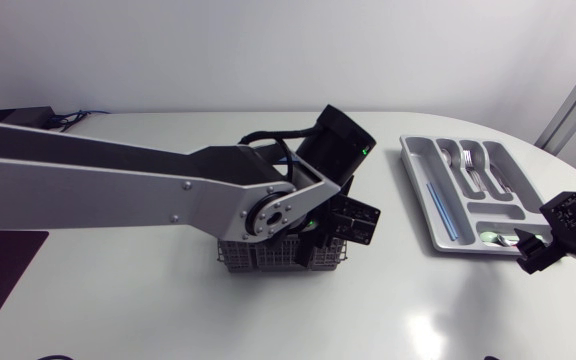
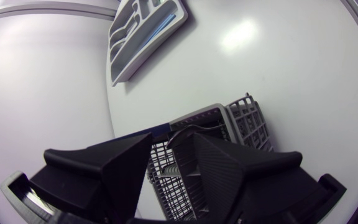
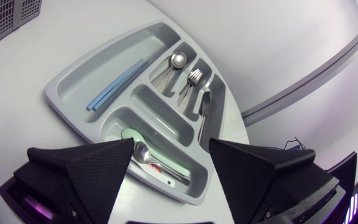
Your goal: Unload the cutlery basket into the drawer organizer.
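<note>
White tabletop (image 1: pixel 118 300) is carrying the grey drawer organizer (image 1: pixel 416 170) at R and the mesh cutlery basket (image 1: pixel 268 262) mid-table. L gripper (image 2: pixel 171 140) is hovering over the basket, fingers released, straddling a metal utensil handle (image 2: pixel 185 132). Best approach: drop straight, clench low, w/o snagging mesh. R gripper (image 3: pixel 171 149), fingers also released, is hanging over the organizer's spoon compartment.

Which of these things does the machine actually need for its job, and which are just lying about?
For the job: cutlery basket; drawer organizer; forks, spoon and blue chopsticks already sorted in it; left end effector over the basket; right end effector over the organizer.

Lying about: black box with cables, far left corner; dark mat, near left edge.
</note>
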Robot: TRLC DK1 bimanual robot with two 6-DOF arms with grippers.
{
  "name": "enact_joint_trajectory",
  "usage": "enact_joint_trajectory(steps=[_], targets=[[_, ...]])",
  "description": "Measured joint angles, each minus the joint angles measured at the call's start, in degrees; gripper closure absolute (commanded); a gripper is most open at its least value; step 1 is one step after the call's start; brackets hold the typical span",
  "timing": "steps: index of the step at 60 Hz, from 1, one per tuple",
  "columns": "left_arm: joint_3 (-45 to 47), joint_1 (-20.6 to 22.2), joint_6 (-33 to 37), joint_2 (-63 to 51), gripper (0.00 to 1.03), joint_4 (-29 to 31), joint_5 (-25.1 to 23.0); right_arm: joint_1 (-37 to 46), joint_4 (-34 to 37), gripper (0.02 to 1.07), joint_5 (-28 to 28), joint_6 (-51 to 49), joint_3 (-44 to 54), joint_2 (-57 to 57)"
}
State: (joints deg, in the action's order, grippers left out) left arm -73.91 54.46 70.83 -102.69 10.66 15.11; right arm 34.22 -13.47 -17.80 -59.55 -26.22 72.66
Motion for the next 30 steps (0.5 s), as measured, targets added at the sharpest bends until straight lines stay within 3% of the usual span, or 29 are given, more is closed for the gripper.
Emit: enact_joint_trajectory(steps=[13,30], targets=[[-1.4,-0.1,3.8,-3.1,0.61,0.1,0.9,-0.8,1.8,0.20,-0.4,0.0,0.2,-3.6],[-3.5,-1.2,7.4,-5.0,0.75,0.7,2.4,-1.2,2.6,0.20,-1.5,0.0,1.9,-4.3]])
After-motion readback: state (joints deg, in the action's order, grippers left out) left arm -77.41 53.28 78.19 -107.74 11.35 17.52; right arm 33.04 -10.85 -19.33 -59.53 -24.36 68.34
